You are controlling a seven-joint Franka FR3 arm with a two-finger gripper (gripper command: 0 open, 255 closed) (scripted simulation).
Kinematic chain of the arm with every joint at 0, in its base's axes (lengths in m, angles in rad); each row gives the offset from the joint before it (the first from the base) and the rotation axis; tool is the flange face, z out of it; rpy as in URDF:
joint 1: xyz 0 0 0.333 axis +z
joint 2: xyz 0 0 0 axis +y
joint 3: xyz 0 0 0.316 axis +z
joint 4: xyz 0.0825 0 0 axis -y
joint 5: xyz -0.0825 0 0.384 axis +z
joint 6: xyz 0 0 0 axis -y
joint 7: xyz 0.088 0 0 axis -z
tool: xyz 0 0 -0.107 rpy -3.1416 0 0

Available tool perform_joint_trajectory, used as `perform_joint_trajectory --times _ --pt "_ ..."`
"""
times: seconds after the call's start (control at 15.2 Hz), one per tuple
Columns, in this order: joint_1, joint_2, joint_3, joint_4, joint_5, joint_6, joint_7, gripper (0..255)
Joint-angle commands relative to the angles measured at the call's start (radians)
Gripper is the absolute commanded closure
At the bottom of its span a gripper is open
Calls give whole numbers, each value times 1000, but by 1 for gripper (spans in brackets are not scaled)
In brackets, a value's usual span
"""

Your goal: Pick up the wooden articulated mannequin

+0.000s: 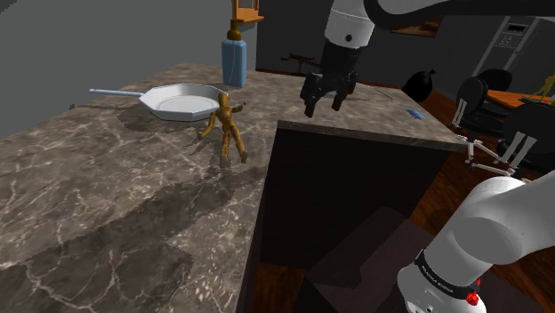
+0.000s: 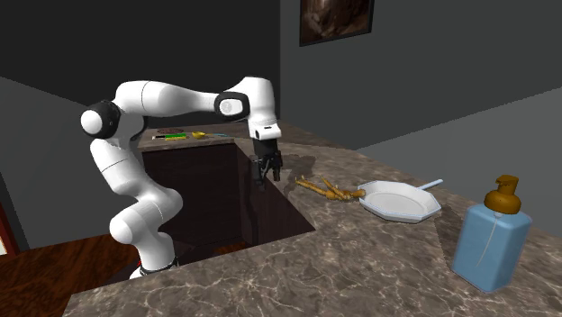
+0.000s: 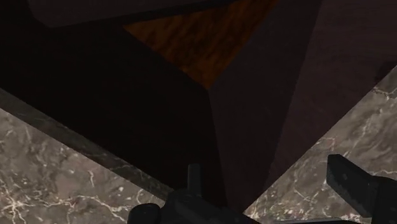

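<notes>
Stone counter (image 1: pixel 107 204) fills the shoulder view's left; one white arm (image 1: pixel 498 222) rises from lower right; one white pan (image 1: pixel 182 100), one blue pump bottle (image 1: pixel 234 60); one wooden mannequin (image 1: pixel 227 129) lies left of centre, just beside the pan; likely light, stiff-limbed but loose-jointed, best pinched across the torso; one gripper (image 1: pixel 324 108), upper centre, fingers spread, empty.
</notes>
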Motion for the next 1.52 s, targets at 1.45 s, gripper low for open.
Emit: perform_joint_trajectory --times 1.45 --pt "-2 648 284 434 -132 185 679 0"
